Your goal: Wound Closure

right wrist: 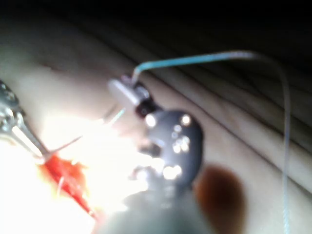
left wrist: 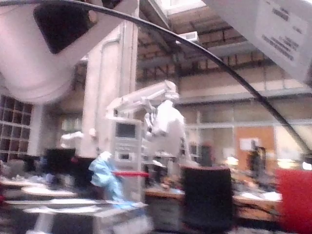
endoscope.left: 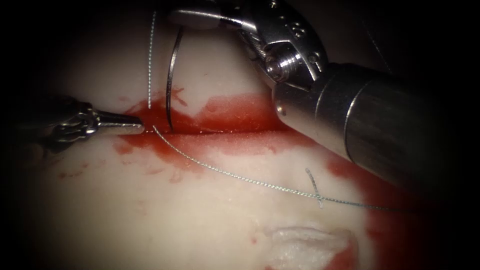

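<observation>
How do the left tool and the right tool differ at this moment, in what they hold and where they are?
The right tool grips the needle at its upper end, above the cut; the left tool holds nothing, its tip at the cut's left end. The right tool looks large and close, the left tool small. Both have shut jaws.

Through the left wrist feed I see the lab room behind the rig: a pale machine with a jointed arm (left wrist: 163, 114) stands on a console with a small dark screen (left wrist: 125, 130), and a crumpled blue cloth (left wrist: 105, 176) hangs just beside that console. A dark chair back (left wrist: 207, 197) sits in front of a long table (left wrist: 253, 199) cluttered with items I cannot make out, and a red panel (left wrist: 294, 197) stands just beside the chair. A black cable (left wrist: 195, 51) arcs across the room, and an orange wall panel with a white notice (left wrist: 249, 144) shows beyond the table.
</observation>
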`<state>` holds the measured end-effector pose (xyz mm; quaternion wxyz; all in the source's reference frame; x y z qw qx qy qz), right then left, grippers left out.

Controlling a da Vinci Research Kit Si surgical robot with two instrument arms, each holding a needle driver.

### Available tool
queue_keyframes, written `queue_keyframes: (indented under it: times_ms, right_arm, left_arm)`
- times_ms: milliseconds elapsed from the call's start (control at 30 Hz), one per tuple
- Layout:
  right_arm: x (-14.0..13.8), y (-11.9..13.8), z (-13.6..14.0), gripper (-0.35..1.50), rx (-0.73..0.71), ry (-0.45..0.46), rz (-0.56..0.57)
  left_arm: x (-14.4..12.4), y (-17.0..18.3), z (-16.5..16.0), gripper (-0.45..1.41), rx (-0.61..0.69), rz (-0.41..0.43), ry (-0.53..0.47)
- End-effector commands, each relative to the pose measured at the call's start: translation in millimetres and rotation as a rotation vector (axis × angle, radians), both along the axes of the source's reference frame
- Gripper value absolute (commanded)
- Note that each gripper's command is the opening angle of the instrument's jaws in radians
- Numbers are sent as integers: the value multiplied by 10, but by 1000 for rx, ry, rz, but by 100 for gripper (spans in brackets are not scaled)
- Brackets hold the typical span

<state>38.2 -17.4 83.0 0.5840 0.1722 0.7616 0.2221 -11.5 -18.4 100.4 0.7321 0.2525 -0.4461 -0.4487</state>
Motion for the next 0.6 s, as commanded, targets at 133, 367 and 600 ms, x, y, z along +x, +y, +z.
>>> queue_keyframes:
  times_ms: [133,367,600]
  right_arm:
    - [6,12,-2,-35,-3,6,0]
    - [7,10,-5,-35,0,7,-1]
    - [11,8,-6,-35,1,6,1]
  left_arm:
    - [-9,4,15,-45,-20,10,40]
    - [-12,0,33,-45,-13,37,122]
    - [-15,1,35,-45,-59,-20,236]
